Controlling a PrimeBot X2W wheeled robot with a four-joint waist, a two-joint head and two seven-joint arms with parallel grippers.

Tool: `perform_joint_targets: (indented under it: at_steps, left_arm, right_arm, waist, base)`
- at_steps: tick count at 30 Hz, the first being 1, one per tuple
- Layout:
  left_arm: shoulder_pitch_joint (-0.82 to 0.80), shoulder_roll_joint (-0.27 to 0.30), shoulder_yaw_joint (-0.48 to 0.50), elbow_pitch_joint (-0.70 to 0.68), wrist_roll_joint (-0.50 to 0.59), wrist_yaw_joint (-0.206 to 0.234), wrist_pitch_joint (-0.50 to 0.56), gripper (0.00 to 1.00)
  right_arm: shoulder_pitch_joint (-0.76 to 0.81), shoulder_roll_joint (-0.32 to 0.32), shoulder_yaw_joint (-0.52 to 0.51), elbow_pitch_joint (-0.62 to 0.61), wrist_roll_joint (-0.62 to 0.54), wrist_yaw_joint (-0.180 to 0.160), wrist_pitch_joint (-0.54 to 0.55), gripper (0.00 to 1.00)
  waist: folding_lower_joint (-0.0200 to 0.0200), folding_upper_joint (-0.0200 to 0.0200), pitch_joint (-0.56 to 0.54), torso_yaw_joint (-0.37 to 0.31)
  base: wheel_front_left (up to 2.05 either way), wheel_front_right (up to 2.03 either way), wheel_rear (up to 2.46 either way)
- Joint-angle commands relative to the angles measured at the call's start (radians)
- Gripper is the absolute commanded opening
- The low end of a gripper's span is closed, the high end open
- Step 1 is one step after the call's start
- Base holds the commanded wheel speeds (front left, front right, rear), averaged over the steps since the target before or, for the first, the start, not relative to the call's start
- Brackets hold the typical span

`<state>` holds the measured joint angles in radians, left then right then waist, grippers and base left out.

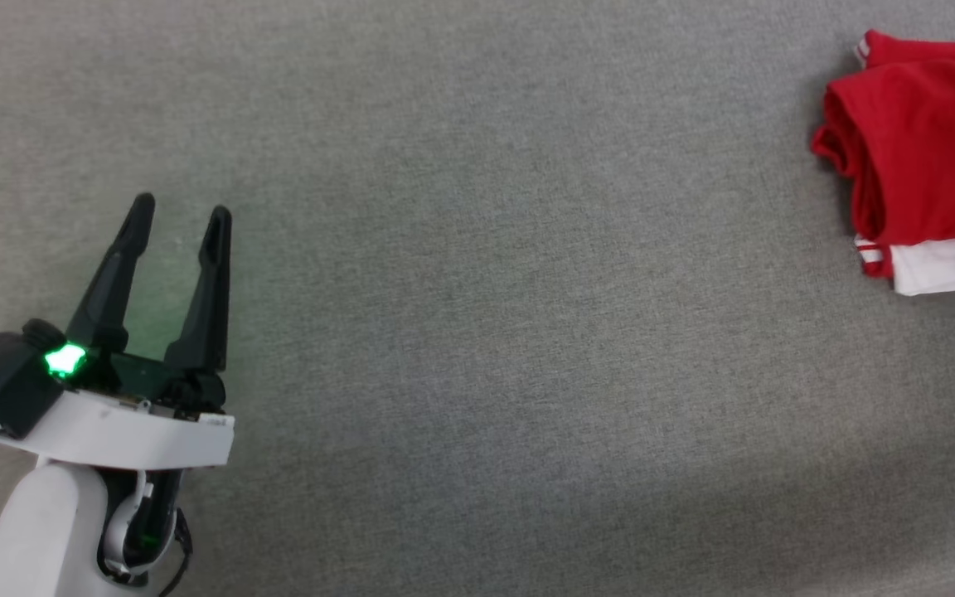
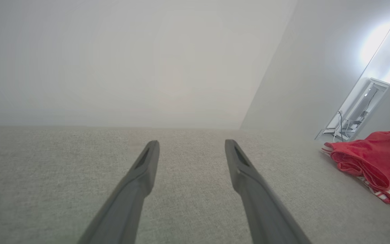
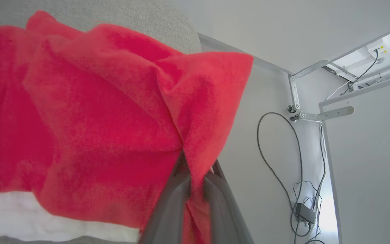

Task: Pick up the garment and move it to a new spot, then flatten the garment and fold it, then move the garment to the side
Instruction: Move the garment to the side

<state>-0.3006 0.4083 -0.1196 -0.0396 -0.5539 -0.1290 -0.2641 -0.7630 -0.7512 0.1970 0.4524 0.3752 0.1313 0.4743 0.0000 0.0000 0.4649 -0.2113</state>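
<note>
Right gripper (image 3: 197, 167): clamped on one garment (image 3: 96, 101) fold.
Left gripper (image 1: 181, 211): spread, idle.
Risk: folds may be pulled apart if dragged.

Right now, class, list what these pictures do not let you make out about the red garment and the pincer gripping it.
- Head view: the garment runs off the right edge, so its full outline is lost.
- Left wrist view: the right edge cuts it there too.
- Right wrist view: red cloth buries the tips of the right pincer, so how much is pinched is hidden.
</note>
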Motion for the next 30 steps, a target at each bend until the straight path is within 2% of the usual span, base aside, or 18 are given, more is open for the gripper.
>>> perform_joint_targets:
  at_steps: [1, 6, 13, 15, 17, 18, 20, 30]
  left_arm:
    - [-0.013, 0.003, -0.002, 0.0, 0.003, -0.003, 0.002, 1.0]
    - [-0.03, 0.004, -0.015, 0.003, 0.003, -0.003, 0.002, 1.0]
    - [-0.043, 0.002, -0.025, 0.008, -0.001, -0.003, 0.002, 1.0]
    - [-0.045, 0.001, -0.026, 0.009, -0.002, -0.003, 0.002, 1.0]
    - [-0.044, 0.001, -0.026, 0.011, -0.003, -0.003, 0.002, 1.0]
    - [-0.043, 0.0, -0.025, 0.011, -0.004, -0.003, 0.002, 1.0]
    - [-0.038, -0.001, -0.022, 0.013, -0.005, -0.003, 0.002, 1.0]
    - [0.01, -0.02, 0.003, 0.03, -0.006, -0.003, 0.002, 1.0]
  right_arm:
    - [-0.017, -0.01, 0.008, 0.013, -0.013, -0.001, -0.017, 0.0]
    - [-0.047, -0.017, 0.049, 0.089, -0.056, -0.001, -0.09, 0.0]
    - [-0.094, 0.023, 0.054, 0.202, -0.074, -0.001, -0.196, 0.0]
    - [-0.105, 0.036, 0.052, 0.234, -0.086, -0.001, -0.222, 0.36]
    - [-0.114, 0.046, 0.049, 0.263, -0.09, -0.001, -0.24, 0.47]
    - [-0.118, 0.048, 0.046, 0.276, -0.093, -0.001, -0.248, 0.62]
    - [-0.13, 0.056, 0.043, 0.298, -0.097, -0.001, -0.263, 1.0]
    - [-0.132, 0.084, 0.031, 0.323, -0.099, -0.001, -0.356, 1.0]
  waist:
    - [0.0, 0.0, 0.022, -0.015]
    - [0.0, 0.0, 0.038, -0.011]
    - [0.0, 0.0, 0.045, 0.003]
    - [0.0, 0.0, 0.044, 0.009]
    - [0.0, 0.0, 0.041, 0.015]
    - [0.0, 0.0, 0.039, 0.017]
    - [0.0, 0.0, 0.032, 0.022]
    - [0.0, 0.0, -0.059, 0.05]
  base:
    - [0.0, 0.0, 0.0]
    - [0.0, 0.0, 0.0]
    - [0.0, 0.0, 0.0]
    - [0.0, 0.0, 0.0]
    - [0.0, 0.0, 0.0]
    - [0.0, 0.0, 0.0]
    - [0.0, 0.0, 0.0]
    - [0.0, 0.0, 0.0]
